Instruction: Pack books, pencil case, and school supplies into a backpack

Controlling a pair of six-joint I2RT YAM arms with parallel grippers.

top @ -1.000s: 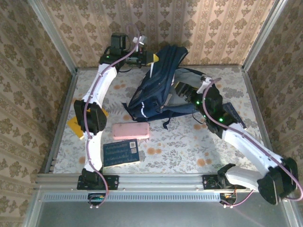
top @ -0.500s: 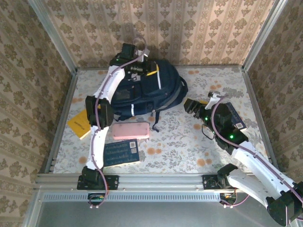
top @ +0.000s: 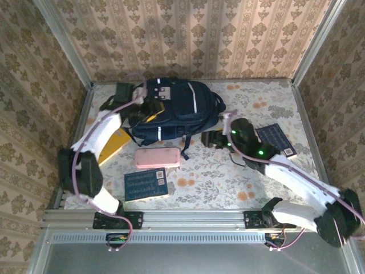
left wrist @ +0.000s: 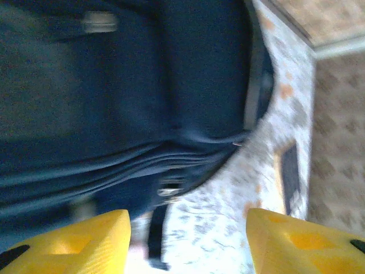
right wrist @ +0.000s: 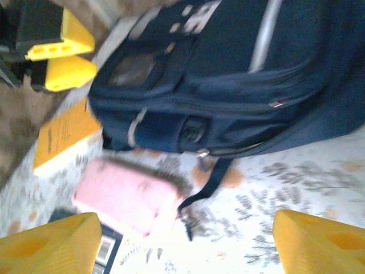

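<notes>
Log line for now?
navy fabric backpack lying flat | pale pink soft pencil case unpacked | left jaws open | right jaws open

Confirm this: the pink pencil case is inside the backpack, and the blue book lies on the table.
Wrong: the pink pencil case lies on the table beside the backpack, not inside it, as the top external view shows. The blue book does lie on the table.

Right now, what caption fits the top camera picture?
Left gripper and right gripper, both open, flank the backpack; pencil case and blue book wait nearby.
</notes>
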